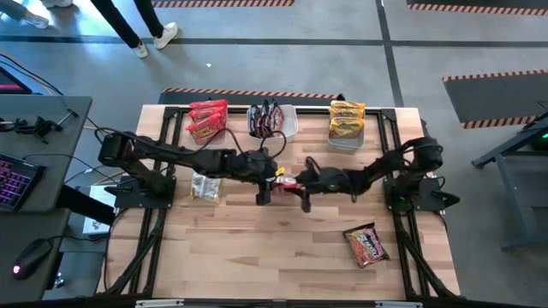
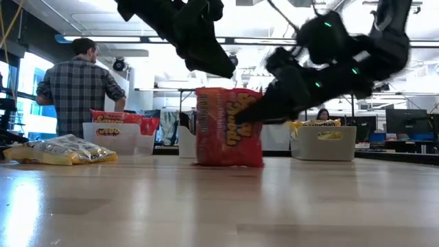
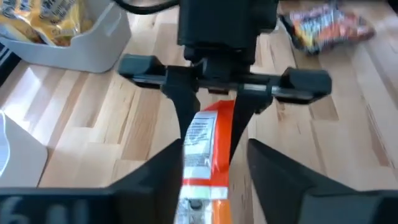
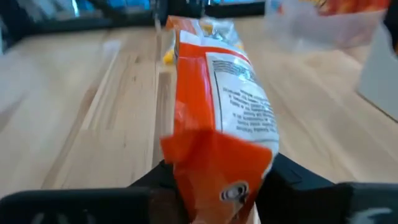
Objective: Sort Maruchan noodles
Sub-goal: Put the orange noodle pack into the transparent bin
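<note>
**Handover mid-desk: red-orange packet between both end effectors**

High view: desk (image 1: pixel 257 248) of pale wood slats. Left end effector (image 1: pixel 265 190) and right end effector (image 1: pixel 303 193) meet at desk centre, red-orange packet (image 1: pixel 286 180) between them. Three tubs along the far edge: left tub (image 1: pixel 206 122) with red packets, middle tub (image 1: pixel 272 121) with dark packets, right tub (image 1: pixel 347 122) with yellow packets. Loose yellow-tan packet (image 1: pixel 205 186) lies just beside the left arm. Dark brown-maroon packet (image 1: pixel 366 244) lies flat near the right front corner, well apart from the arms. A person's legs (image 1: pixel 137 26) show on the floor past the desk.

Low view: red-orange packet (image 2: pixel 229 127) stands upright on edge, its bottom touching the desk, both arms coming down on it from above. Yellow-tan packet (image 2: pixel 60 150) lies flat at far left. Tubs sit behind. A person in a plaid shirt (image 2: pixel 79 89) stands beyond the desk, back turned.

Left wrist view: left end effector (image 3: pixel 214 168) fingers stand apart, one each side of the packet (image 3: pixel 205 155); contact with the packet cannot be told. Right end effector (image 3: pixel 214 115) faces it, its fingers pinching the packet's far end. Dark brown-maroon packet (image 3: pixel 326 25) lies beyond; the tub with yellow packets (image 3: pixel 68 34) sits off to one side.

Right wrist view: right end effector (image 4: pixel 214 180) fingers are closed in on the near end of the red-orange packet (image 4: pixel 217 106), gripping it; packet runs away from the camera, label side up.
</note>
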Motion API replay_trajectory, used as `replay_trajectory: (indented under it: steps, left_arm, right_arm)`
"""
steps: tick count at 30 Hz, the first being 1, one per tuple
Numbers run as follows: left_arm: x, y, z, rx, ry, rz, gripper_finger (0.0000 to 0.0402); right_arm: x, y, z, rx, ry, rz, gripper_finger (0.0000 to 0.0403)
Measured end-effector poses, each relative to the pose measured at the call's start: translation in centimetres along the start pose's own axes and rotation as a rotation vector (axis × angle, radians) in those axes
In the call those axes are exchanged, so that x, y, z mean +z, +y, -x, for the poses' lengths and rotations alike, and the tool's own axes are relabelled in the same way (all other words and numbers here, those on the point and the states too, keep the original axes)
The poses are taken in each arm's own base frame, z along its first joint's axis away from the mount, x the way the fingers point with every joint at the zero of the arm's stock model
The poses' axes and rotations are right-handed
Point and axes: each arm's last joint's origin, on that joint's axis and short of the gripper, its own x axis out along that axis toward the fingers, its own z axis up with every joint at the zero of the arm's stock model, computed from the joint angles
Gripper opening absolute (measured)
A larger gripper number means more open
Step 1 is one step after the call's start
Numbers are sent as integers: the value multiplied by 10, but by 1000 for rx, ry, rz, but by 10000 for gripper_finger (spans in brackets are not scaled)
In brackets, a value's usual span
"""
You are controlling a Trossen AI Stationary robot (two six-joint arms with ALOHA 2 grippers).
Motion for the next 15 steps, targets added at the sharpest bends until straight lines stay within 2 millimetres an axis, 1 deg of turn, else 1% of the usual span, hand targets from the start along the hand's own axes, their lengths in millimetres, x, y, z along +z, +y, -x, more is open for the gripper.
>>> replay_trajectory:
  steps: [4, 7, 11, 15]
  left_arm:
    - [0, -1, -1, -18, 90, -30, 216]
    - [1, -1, 1, -20, 111, -33, 240]
    - [-3, -1, 1, -20, 149, -36, 249]
    - [-9, -1, 2, -15, 213, -66, 246]
  right_arm:
    - [25, 3, -11, 7, 114, 59, 99]
    - [43, 5, -18, 21, 165, 100, 92]
    - [62, 8, -25, 28, 181, 126, 94]
    - [72, 9, -27, 34, 163, 131, 97]
